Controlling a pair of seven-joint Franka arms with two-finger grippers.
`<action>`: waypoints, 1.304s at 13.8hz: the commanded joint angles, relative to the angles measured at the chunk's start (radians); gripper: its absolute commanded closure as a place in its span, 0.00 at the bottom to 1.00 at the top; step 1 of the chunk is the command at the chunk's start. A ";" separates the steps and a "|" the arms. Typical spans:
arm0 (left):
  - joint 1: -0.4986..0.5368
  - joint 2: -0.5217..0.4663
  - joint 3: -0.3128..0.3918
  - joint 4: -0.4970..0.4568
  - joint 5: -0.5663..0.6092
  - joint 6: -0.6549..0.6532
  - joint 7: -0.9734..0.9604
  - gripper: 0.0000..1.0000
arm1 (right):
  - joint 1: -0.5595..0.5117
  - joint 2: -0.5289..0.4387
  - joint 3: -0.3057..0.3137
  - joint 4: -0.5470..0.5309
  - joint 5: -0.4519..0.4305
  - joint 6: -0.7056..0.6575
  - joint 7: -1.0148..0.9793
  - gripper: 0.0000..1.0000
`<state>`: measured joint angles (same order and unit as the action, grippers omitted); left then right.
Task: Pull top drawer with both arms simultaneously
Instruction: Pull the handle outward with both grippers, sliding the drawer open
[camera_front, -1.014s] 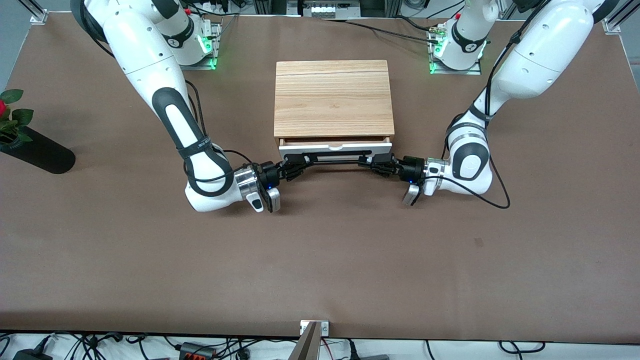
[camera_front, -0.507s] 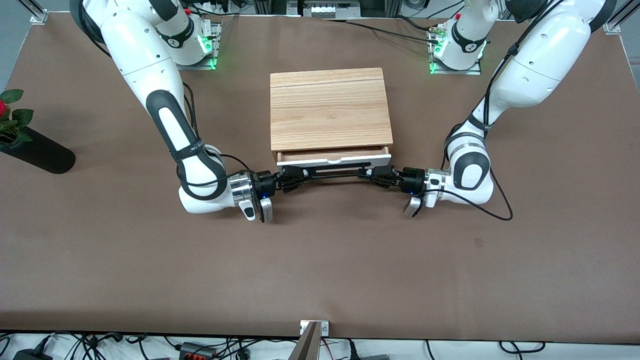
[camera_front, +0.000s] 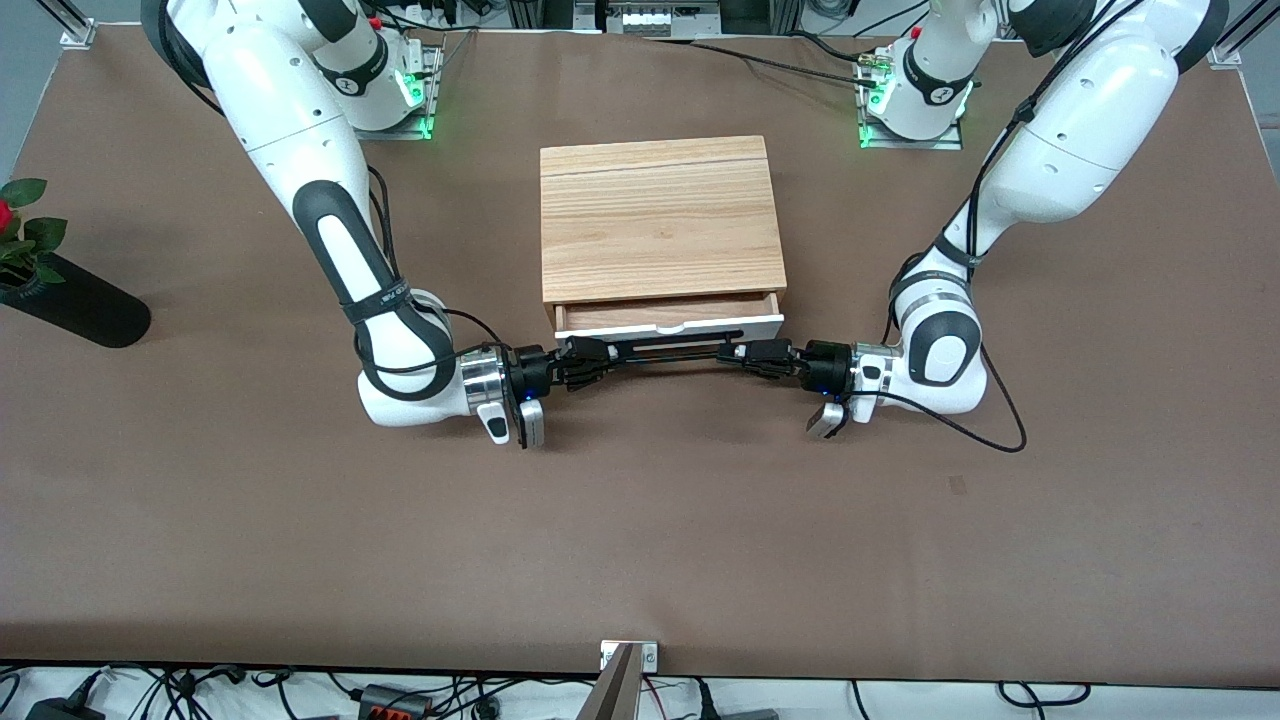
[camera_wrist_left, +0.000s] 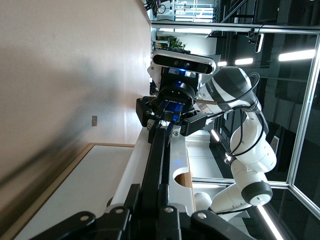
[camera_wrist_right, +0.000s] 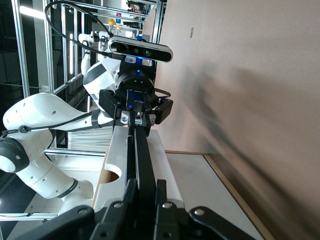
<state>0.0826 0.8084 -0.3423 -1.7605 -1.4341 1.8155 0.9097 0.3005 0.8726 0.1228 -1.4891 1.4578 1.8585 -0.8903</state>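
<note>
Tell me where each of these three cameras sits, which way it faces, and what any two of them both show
Front view: high across the table, facing both arms; left gripper and right gripper clamp the top drawer by its handle.
Left wrist view: on the left wrist, looking along the handle at the right gripper.
Right wrist view: on the right wrist, looking along the handle at the left gripper.
Shared: handle and both arms.

Most of the top drawer (camera_front: 668, 322) stays hidden inside the cabinet (camera_front: 660, 215), with only a thin strip of its wood interior showing. A black vase (camera_front: 75, 300) at the right arm's end is cut off by the frame edge. Each wrist view crops its own gripper's fingers at the picture's border.
</note>
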 joint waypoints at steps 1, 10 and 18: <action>0.014 -0.012 0.029 -0.036 0.027 -0.045 -0.048 0.99 | -0.034 0.011 0.000 0.052 0.042 0.048 -0.030 0.94; 0.014 -0.012 0.063 0.041 0.107 -0.045 -0.114 0.99 | -0.043 0.017 -0.008 0.101 0.148 0.070 -0.073 0.90; 0.014 -0.003 0.080 0.059 0.109 -0.045 -0.124 0.99 | -0.050 0.019 -0.009 0.105 0.161 0.096 -0.075 0.87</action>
<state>0.0713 0.8295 -0.3091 -1.6710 -1.3982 1.8134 0.8464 0.3136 0.9019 0.1278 -1.4400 1.5586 1.9401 -0.9433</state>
